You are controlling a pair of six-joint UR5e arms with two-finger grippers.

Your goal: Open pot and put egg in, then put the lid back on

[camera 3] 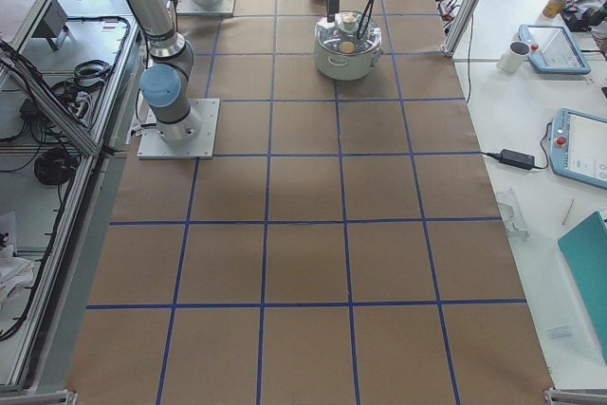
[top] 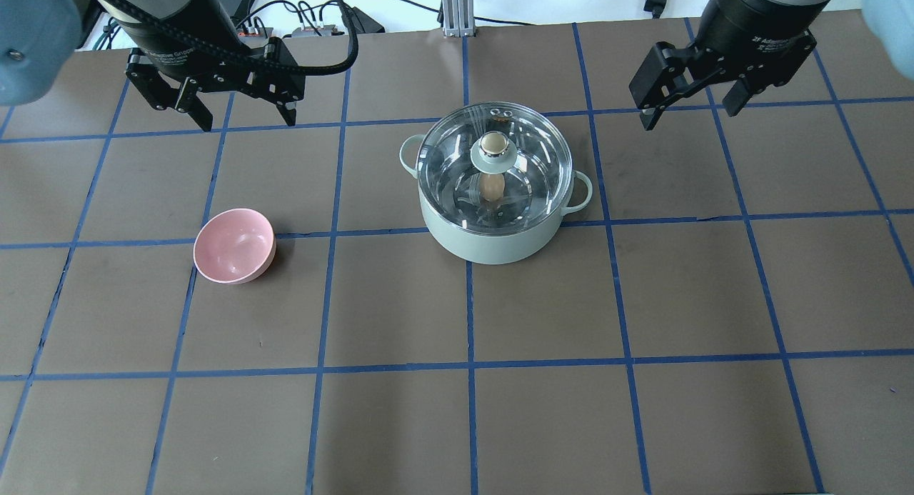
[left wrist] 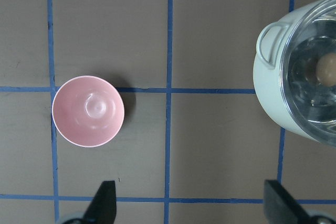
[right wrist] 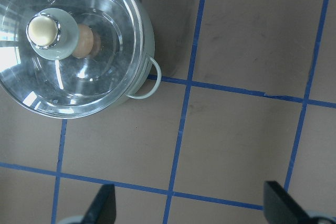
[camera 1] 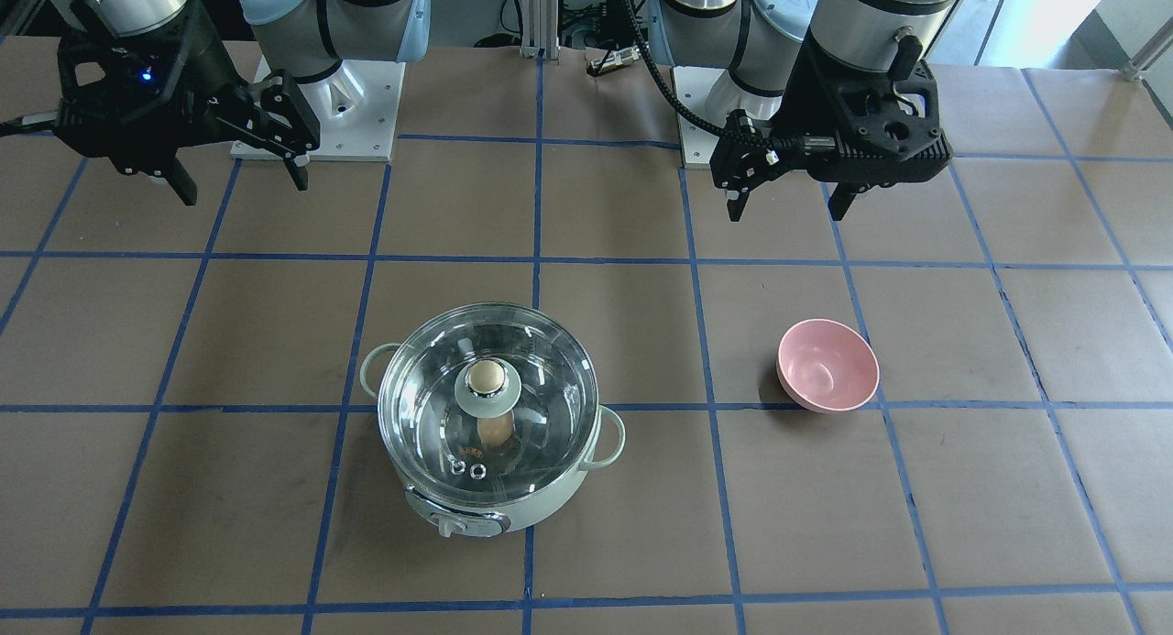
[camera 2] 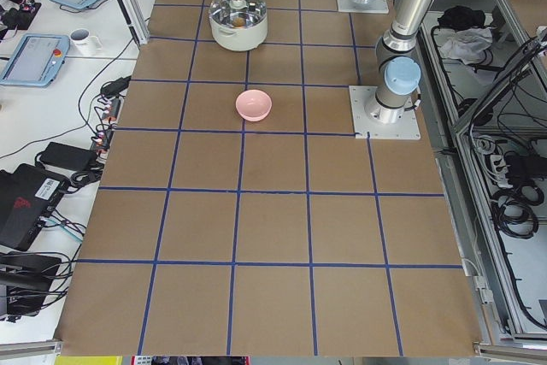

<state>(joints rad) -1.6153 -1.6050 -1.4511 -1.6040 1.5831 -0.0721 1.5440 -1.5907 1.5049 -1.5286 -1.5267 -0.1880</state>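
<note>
The mint-green pot [top: 493, 241] stands mid-table with the clear glass lid [top: 537, 159] seated on it. The light-brown egg [top: 492, 187] lies inside the pot, seen through the glass below the lid's tan knob; it also shows in the front view [camera 1: 495, 431] and the right wrist view [right wrist: 85, 42]. My left gripper [top: 248, 122] is open and empty, raised behind the pink bowl. My right gripper [top: 689, 116] is open and empty, raised to the pot's right and well apart from it.
A small empty pink bowl [top: 234, 245] sits on the table to the pot's left, also in the left wrist view [left wrist: 88, 110]. Brown paper with blue tape grid lines covers the table. The arm bases stand at the back edge.
</note>
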